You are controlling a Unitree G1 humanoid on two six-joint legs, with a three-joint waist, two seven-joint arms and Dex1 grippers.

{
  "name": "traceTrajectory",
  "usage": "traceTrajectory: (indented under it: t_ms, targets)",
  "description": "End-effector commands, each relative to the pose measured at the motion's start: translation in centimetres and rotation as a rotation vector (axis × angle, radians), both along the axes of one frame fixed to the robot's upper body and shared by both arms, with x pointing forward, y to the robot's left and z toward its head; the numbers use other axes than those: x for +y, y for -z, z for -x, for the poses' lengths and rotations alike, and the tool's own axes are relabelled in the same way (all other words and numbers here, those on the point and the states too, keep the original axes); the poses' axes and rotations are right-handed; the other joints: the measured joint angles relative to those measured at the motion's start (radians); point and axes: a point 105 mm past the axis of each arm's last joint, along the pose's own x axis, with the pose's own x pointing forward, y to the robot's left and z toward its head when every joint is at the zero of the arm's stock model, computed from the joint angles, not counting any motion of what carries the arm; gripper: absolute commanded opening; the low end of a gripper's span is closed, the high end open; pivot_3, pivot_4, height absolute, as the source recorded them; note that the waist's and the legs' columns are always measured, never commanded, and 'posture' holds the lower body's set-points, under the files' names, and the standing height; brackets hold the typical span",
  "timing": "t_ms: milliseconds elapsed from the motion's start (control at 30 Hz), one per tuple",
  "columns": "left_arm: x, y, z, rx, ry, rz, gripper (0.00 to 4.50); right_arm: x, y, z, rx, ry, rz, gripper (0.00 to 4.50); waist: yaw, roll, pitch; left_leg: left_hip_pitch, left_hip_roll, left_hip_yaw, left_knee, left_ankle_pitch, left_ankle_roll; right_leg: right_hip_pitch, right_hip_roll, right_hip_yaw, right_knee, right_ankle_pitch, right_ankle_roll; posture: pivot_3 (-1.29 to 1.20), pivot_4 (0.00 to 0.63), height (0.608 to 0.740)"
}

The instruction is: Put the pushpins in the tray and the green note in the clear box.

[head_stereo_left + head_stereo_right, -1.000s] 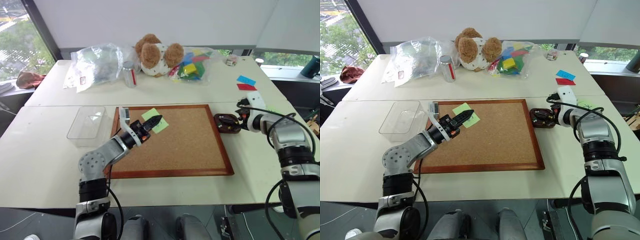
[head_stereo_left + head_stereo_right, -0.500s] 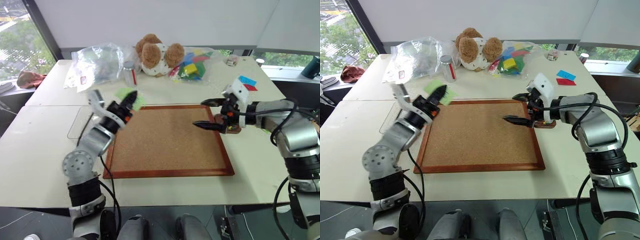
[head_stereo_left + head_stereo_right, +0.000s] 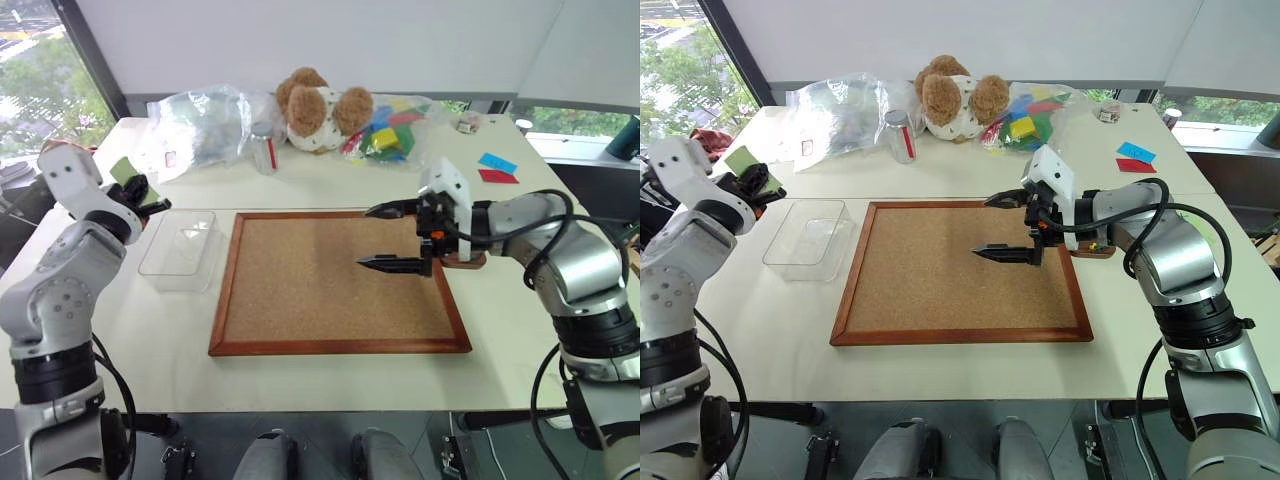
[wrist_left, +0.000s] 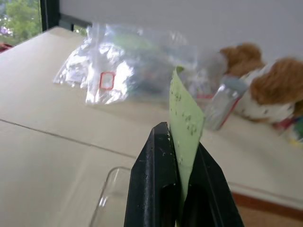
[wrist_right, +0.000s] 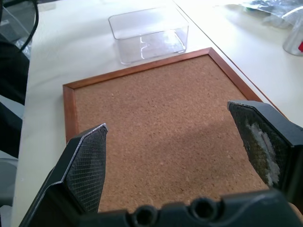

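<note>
L pincer (image 4: 182, 198) pressed together on the small pale-green square paper note (image 4: 185, 125); note stands up edge-on between the black fingers, held in the air near the worktop's (image 3: 330, 180) L edge, just beyond the far L corner of the clear plastic rectangular box (image 3: 181, 248). Box sits on the worktop touching or just beside the L side of the wood-framed cork board (image 3: 335, 285); nothing seen inside it.

R pincer (image 3: 385, 237) spread wide, holding nothing, pointing toward robot's L, hovering over the R part of the cork board. Behind the R wrist, by the board's R side, a small dark brown oblong tray (image 3: 466, 260), mostly hidden; coloured specks in it, can't tell if pushpins.

Along the worktop's far edge: crinkled clear plastic bag (image 3: 200, 125), small silver can w/ red label (image 3: 264, 148), brown teddy bear (image 3: 318, 106), bag of coloured blocks (image 3: 385, 128). Near far R corner: blue and red paper slips (image 3: 492, 167).
</note>
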Motion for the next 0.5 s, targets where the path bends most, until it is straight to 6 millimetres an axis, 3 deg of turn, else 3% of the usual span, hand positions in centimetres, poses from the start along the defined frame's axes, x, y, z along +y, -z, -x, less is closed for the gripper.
traceTrajectory:
  t_ms: [33,167,267,500]
  targets:
    - [-0.2,1.9,-0.8,0.086,0.059,-0.057,0.00,-0.1,-1.2,0.3,-0.063,0.001,-0.009,4.43,-0.001,-0.001,0.000,0.000,0.000,0.000,-0.001,0.000,0.000,-0.001,0.000,0.000,0.000,0.000,0.000,0.00,0.150,0.740]
    - [0.0,4.0,-1.5,0.167,0.087,-0.095,0.00,-0.3,-1.1,0.5,-0.067,0.018,-0.014,4.43,-0.003,-0.001,0.000,-0.002,0.001,0.000,-0.001,0.000,0.000,-0.003,0.000,0.000,0.000,0.000,0.000,0.00,0.150,0.740]
    - [-0.1,4.9,-1.8,0.205,0.114,-0.130,0.80,-0.4,-0.9,0.5,-0.071,0.034,-0.016,4.50,-0.004,-0.001,0.000,-0.003,0.001,0.000,-0.001,0.000,0.000,-0.003,0.000,0.000,0.000,0.000,0.000,0.00,0.150,0.740]
    - [0.0,3.4,-1.6,0.175,0.128,-0.235,4.46,-0.6,-0.8,0.3,-0.081,0.059,-0.020,4.50,-0.003,-0.001,0.000,-0.004,0.001,0.000,0.000,0.000,0.000,-0.004,-0.001,0.000,0.000,0.000,0.000,0.00,0.150,0.740]
